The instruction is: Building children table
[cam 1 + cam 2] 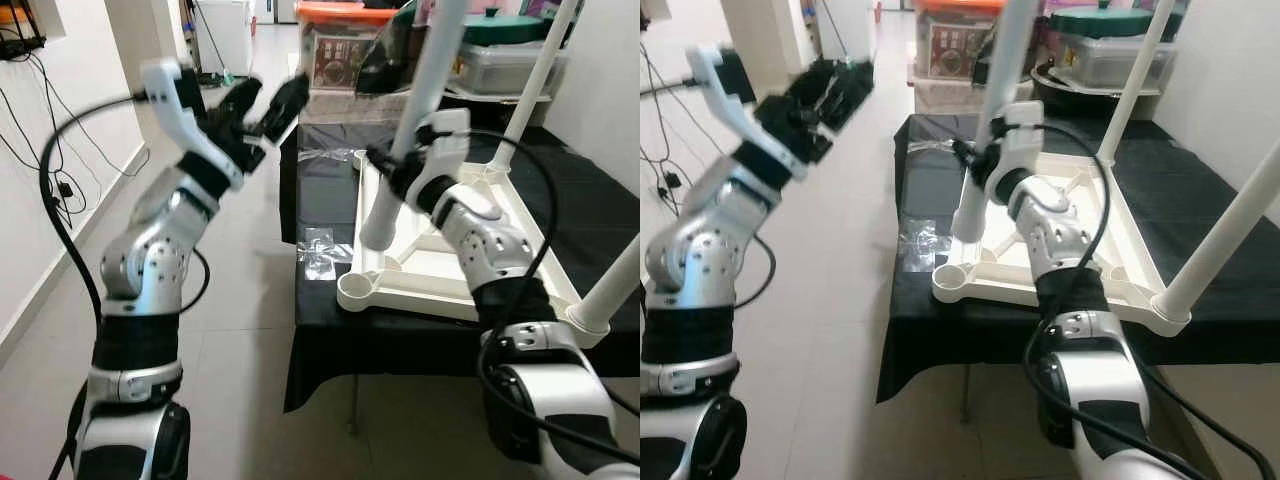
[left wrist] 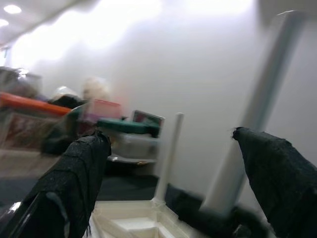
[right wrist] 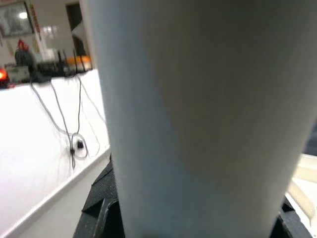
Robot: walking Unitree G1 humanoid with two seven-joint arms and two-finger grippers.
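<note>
Right gripper (image 1: 400, 165) pinching a white table leg (image 1: 415, 110), its lower end above the corner socket (image 1: 356, 290) of the upturned tabletop (image 1: 440, 270) on the black-draped table (image 1: 330, 200); the leg's top is cut off. Left gripper (image 1: 262, 105) spread, raised in air, blurred.

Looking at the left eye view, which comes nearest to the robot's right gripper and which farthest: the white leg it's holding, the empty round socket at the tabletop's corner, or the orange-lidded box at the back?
1. White leg: gripped in the right gripper itself.
2. Empty round socket: below the gripper, at the upturned tabletop's near-left corner.
3. Orange-lidded box: farthest, at the back, beyond the black table.
</note>
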